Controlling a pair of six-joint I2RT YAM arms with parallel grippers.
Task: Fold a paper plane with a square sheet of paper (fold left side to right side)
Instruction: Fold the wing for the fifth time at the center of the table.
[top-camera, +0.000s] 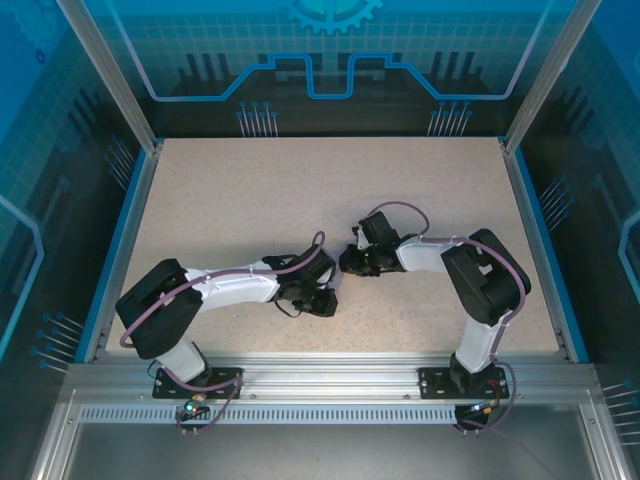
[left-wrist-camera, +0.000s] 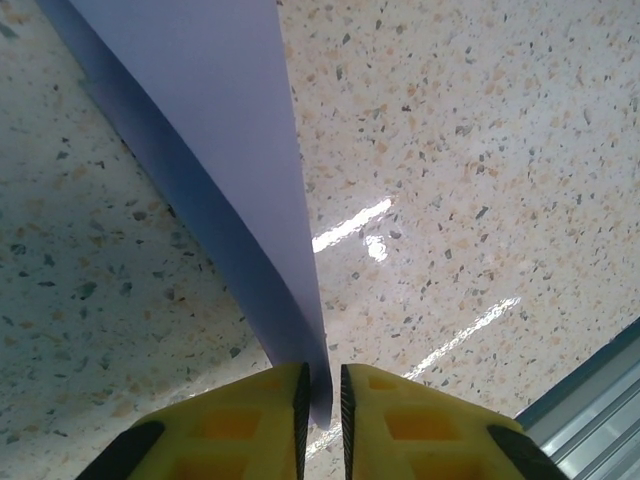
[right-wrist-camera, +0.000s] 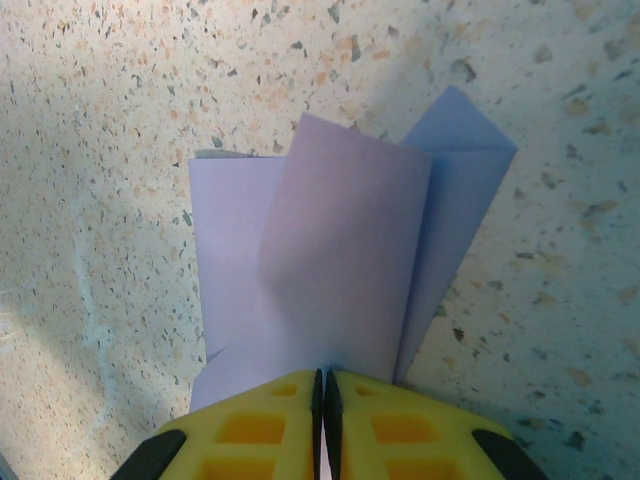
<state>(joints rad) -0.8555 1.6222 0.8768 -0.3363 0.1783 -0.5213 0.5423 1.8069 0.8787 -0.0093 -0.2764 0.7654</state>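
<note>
Your lavender paper (right-wrist-camera: 340, 250) is mid-counter, pinched between both arms. In the right wrist view it shows as several overlapping folded layers, plain and matte, with a pointed corner sticking out to the upper right. Its near edge runs into the right end effector (right-wrist-camera: 322, 385), whose yellow fingers are all but closed on it. In the left wrist view the paper (left-wrist-camera: 220, 130) is a curved band, cut off at the top, its lower tip caught in the narrow gap of the left end effector (left-wrist-camera: 322, 385). From overhead the two wrists crowd together above the speckled counter (top-camera: 300, 190), and the paper between them is too covered to make out.
</note>
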